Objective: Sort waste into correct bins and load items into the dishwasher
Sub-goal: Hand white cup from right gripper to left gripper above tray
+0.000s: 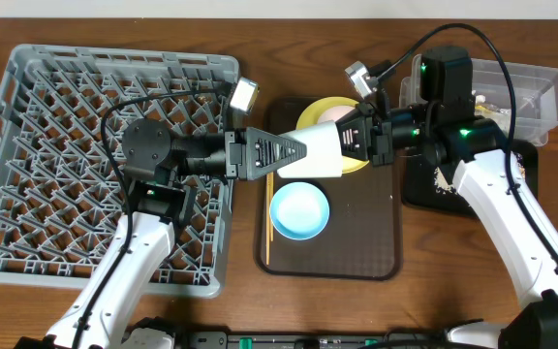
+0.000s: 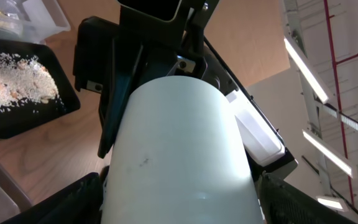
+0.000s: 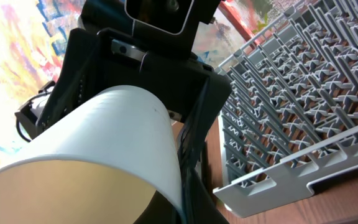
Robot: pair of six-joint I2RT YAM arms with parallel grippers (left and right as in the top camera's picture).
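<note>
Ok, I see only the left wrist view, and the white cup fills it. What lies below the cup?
Observer: The brown tray. The white cup hangs over its middle.
Operator: Is something on the tray?
Observer: Yes, the light blue bowl, nearer to the robot than the cup.
Operator: And the chopsticks?
Observer: The chopsticks lie along the tray's left edge, next to the grey dish rack.

Left arm and right arm wear white shells over black joints. Green lights glow behind each wrist, black cables loop back from them, and small silver cameras ride just behind the black fingers.
</note>
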